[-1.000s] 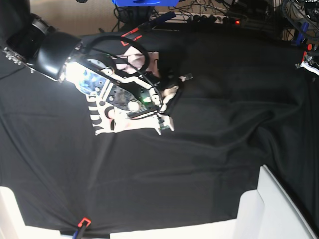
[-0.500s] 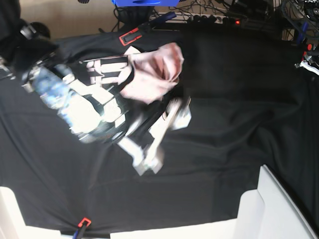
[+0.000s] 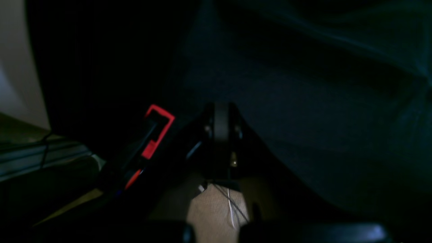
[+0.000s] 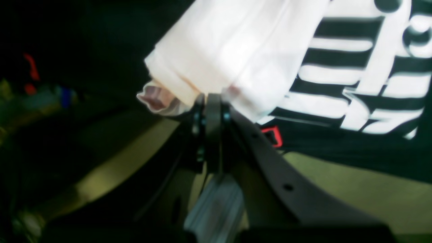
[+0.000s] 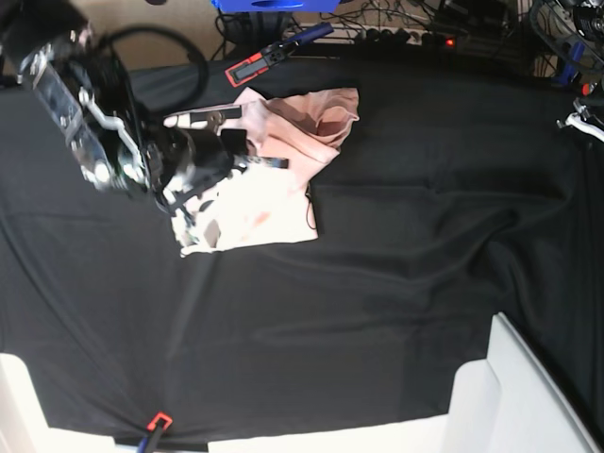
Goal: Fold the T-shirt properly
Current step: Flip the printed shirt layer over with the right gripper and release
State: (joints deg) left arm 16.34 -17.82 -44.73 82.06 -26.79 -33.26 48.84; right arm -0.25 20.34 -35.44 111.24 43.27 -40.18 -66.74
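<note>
A: What is the right gripper (image 4: 208,101) doing over on the left of the base view?

B: Its jaws are sitting pressed together, and their tips are hovering well above the T-shirt (image 5: 274,165).

A: How is the T-shirt looking?

B: It is lying bunched on the black tablecloth (image 5: 415,283) near the far edge, pale pink side up, black lettering showing beside the arm, one flap folding toward the right.

A: And further right?

B: Bare cloth is stretching out, a white box (image 5: 528,396) sitting at the near right corner. The left gripper (image 3: 221,116) is closed on nothing, hanging beside a red clamp (image 3: 157,130) at the table edge.
</note>
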